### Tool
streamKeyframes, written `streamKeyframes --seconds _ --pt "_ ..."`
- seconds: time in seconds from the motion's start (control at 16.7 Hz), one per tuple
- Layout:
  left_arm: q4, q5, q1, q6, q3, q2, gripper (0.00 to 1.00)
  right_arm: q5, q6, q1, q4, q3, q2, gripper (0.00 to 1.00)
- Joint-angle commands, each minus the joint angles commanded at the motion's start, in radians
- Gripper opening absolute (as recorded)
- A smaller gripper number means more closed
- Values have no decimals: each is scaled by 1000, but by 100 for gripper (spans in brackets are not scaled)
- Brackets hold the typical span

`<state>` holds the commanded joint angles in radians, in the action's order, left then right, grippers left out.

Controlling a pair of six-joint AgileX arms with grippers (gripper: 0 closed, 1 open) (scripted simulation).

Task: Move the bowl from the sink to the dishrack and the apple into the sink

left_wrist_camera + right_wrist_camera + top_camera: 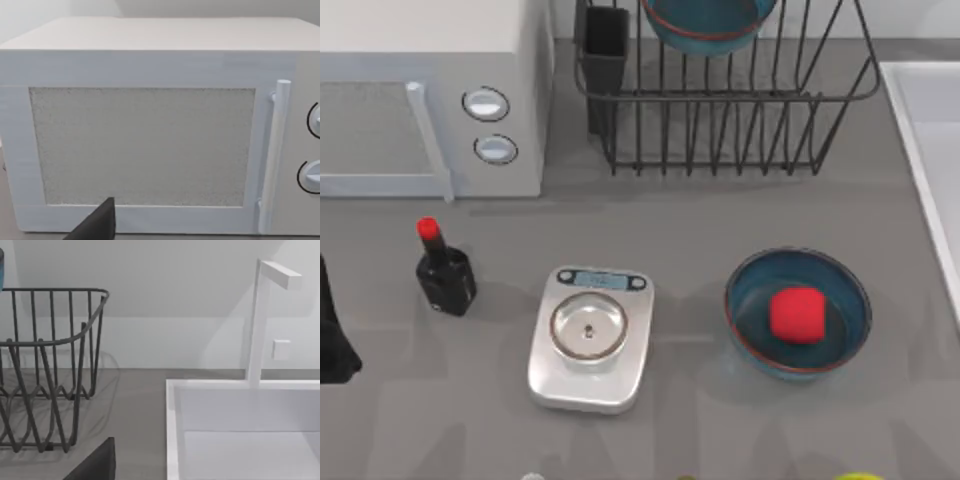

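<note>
The apple (pixel 797 315) sits inside a blue bowl (pixel 798 313) at 4 o'clock; a second bowl (pixel 705 27) rests in the dishrack (pixel 730 100) at 12 o'clock. Gripper states: cannot tell.

A flat grey worktop (pixel 700 215) was seen under even, soft light, with faint shadows cast across it. A plain pale wall (pixel 165 285) was set along its far edge. At the far left corner a white microwave (pixel 430 100) was placed, its two round knobs (pixel 486 104) turned toward the worktop's middle.
</note>
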<state>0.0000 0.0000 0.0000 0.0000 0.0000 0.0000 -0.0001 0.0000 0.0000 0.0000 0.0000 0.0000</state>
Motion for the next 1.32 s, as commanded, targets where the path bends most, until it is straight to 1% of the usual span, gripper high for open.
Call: streamKeyframes --seconds 1.14,1.32 --pt "0 0 0 0 0 0 100 0 0 0 0 0 0 100" --pt "0 0 0 0 0 0 100 2 21 16 -43 47 61 100"
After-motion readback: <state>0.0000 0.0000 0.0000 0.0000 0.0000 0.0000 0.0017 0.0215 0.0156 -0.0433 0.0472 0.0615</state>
